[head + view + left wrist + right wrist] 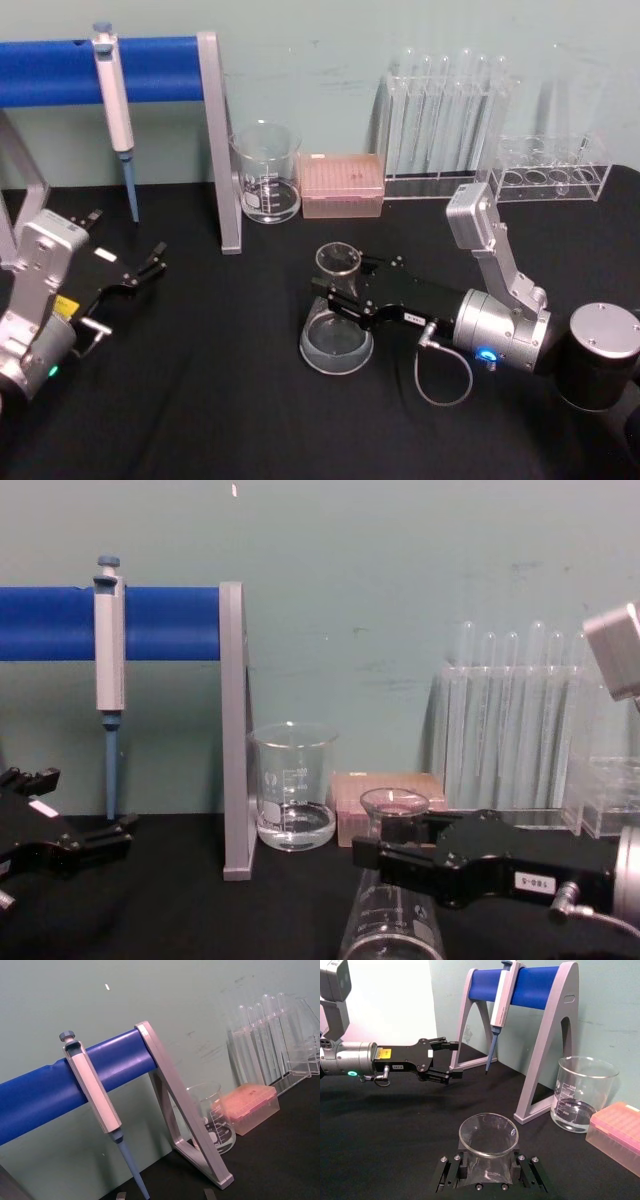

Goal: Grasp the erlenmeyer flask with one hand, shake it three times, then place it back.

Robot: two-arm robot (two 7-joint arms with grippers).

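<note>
I read right black two-jaw gripper [340, 295] as clamped on neck of clear glass conical erlenmeyer flask [335, 345], lower centre of head frame, base on black table [200, 400]. Risks: smooth neck slips, liquid slops out, swing clips straight-walled glass beaker [266, 175]. At far left, parked left gripper [150, 266], jaws apart.

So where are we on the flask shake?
Done: the approach; the right gripper sits around the neck of the erlenmeyer flask. In hand: the grasp, with the flask apparently standing on the black table. Left, as far as one moment shows: lift, three shakes, set back. The left gripper is parked open at the left.
</note>
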